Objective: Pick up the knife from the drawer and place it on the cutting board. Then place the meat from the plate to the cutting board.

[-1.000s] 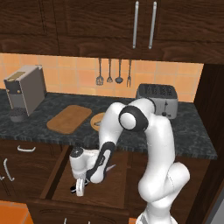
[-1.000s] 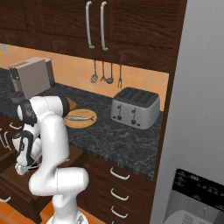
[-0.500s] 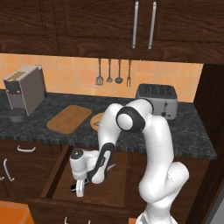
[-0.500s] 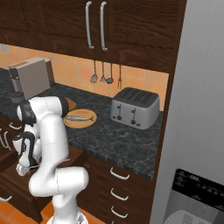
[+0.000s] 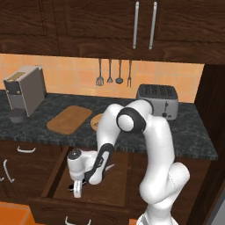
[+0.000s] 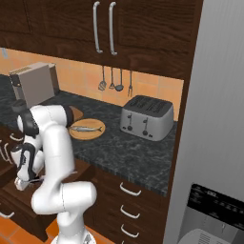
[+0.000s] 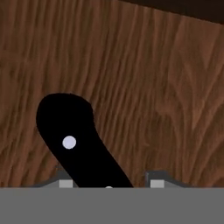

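The knife [image 7: 74, 140] lies on the lighter wooden floor of the open drawer [image 5: 50, 182], its black handle with a silver rivet running down between my fingertips. My gripper [image 5: 77, 191] points straight down into the drawer. In the hand view the gripper [image 7: 109, 183] is open, with one tip on each side of the handle and a gap showing at the right tip. The cutting board [image 5: 69, 119] lies bare on the counter. Beside it is the plate [image 6: 76, 135] with the meat [image 6: 86, 127], a slender silvery fish, on it.
A coffee machine [image 5: 25, 90] stands at the counter's left and a toaster [image 5: 157, 100] at its right. Dark utensils [image 5: 114, 72] hang on the tiled wall. Cabinet doors sit above, and a tall grey appliance [image 6: 214, 143] is at the right.
The jaws have drawn much closer together around the knife's handle. The arm and the hand have stayed almost in place over the drawer.
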